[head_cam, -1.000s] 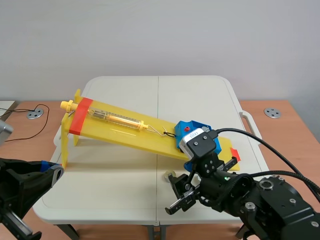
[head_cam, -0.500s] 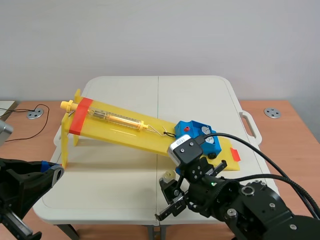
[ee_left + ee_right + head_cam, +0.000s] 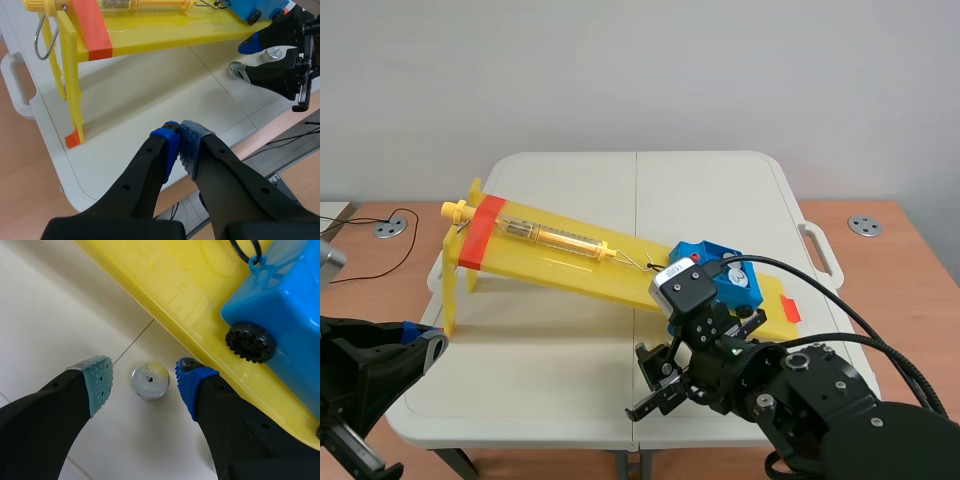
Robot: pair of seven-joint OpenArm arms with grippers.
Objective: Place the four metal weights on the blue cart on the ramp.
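shows a white folding table (image 3: 540, 370) carrying a yellow ramp (image 3: 570, 265), raised on legs at the scene's left and sloping down toward the right. has a yellow spring scale (image 3: 555, 237) lying along the ramp's upper stretch, linked by a thin wire hook and a black ring to a blue cart (image 3: 715, 275) sitting near the low end with its black wheels on the slope.

finds the right gripper (image 3: 655, 385) low over the table, just in front of the ramp's lower edge, fingers part open and gripping nothing. frames, in the right wrist view, a small round metal weight (image 3: 150, 380) standing on the table between the grey-green pad (image 3: 100, 382) and the blue pad (image 3: 192, 382), close to both, touching neither. puts that weight just beside the ramp's edge, near the cart's wheel, off the cart.

places the left gripper (image 3: 179, 145) well apart, by the table's near left corner, fingertips pressed together with nothing between them.
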